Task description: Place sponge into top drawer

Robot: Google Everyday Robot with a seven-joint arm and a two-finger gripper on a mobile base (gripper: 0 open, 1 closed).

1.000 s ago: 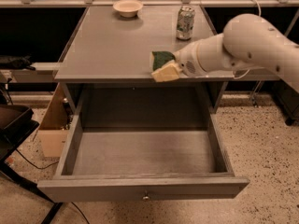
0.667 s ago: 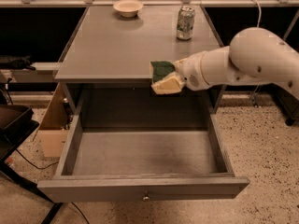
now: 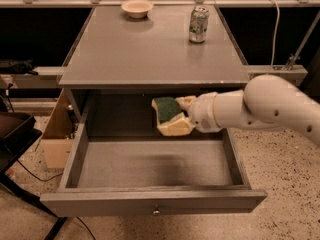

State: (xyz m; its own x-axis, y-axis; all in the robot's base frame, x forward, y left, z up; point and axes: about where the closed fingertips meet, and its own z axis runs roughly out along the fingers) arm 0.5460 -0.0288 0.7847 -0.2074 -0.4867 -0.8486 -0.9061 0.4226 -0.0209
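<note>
Fingers [image 3: 176, 128] of the robot's pale two-finger gripper [image 3: 172, 117] are closed on the small rectangular sponge [image 3: 166, 107], dark green scrubbing layer on pale yellow foam, one above it and one below, so the sponge is clamped and tilted with its green face turned up and to the left. The gripper comes in from the right on a thick white arm [image 3: 260, 108] and hangs just below the near edge of the flat grey tabletop [image 3: 150, 49], over the far part of the wide, shallow grey wooden top drawer [image 3: 150, 200], which stands pulled out towards the near side with its small round metal knob [image 3: 157, 211] at the front centre. The sponge is in the air, apart from the drawer floor. On the tabletop's far side stand a cream round bowl [image 3: 137, 7] and, to its right, a silver soda can [image 3: 198, 24]. The step in hand looks like the carry into the drawer; the next move calls for lowering the sponge towards the bare floor, keeping off the walls, then parting the fingers to release it
</note>
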